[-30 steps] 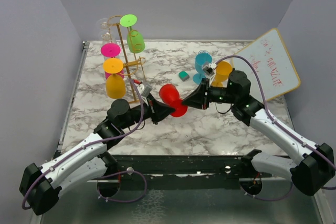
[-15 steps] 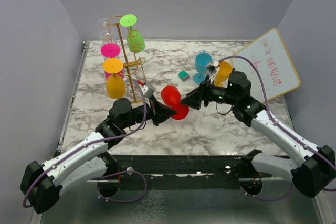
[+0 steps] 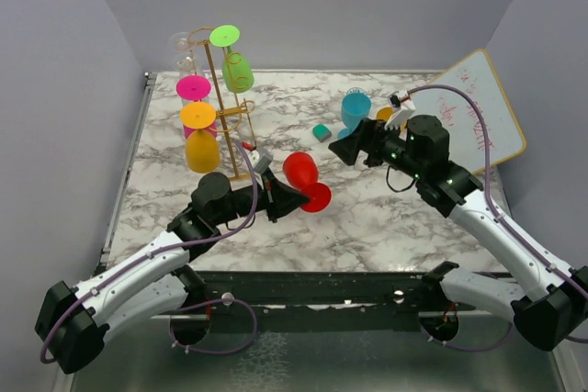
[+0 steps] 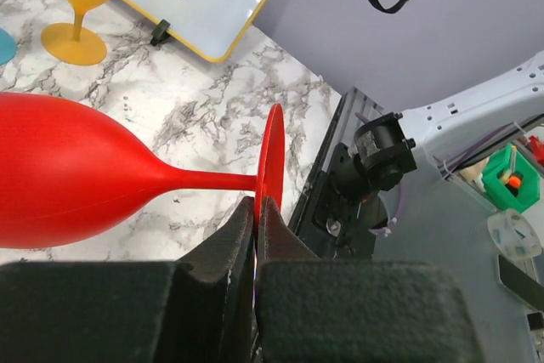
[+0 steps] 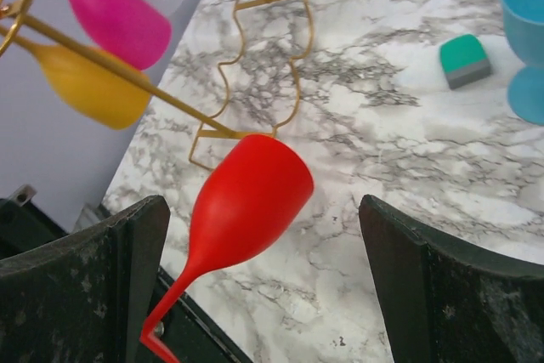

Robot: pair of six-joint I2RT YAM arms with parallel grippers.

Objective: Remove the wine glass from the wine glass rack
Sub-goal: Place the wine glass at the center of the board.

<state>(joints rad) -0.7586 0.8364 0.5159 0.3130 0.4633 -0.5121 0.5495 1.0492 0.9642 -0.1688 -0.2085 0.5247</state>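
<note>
- Bench (image 3: pixel 386 218): marbled; its near edge is partly hidden in the top view.
- Wine glass rack (image 3: pixel 217 107): upper left of the top view; the right wrist view crops all but its wire base and lower arms.
- Red wine glass (image 3: pixel 299 170): frame centre, off the rack, held sideways just right of its base; bowl cropped in the left wrist view.
- Right claw (image 3: pixel 352 146): spread wide, empty.
- Left claw (image 3: pixel 292 197): pinched tight on the glass's foot, hiding its lower rim.

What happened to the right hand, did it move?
Yes. The right hand opened and backed away from the red glass, toward the standing blue glass.
</note>
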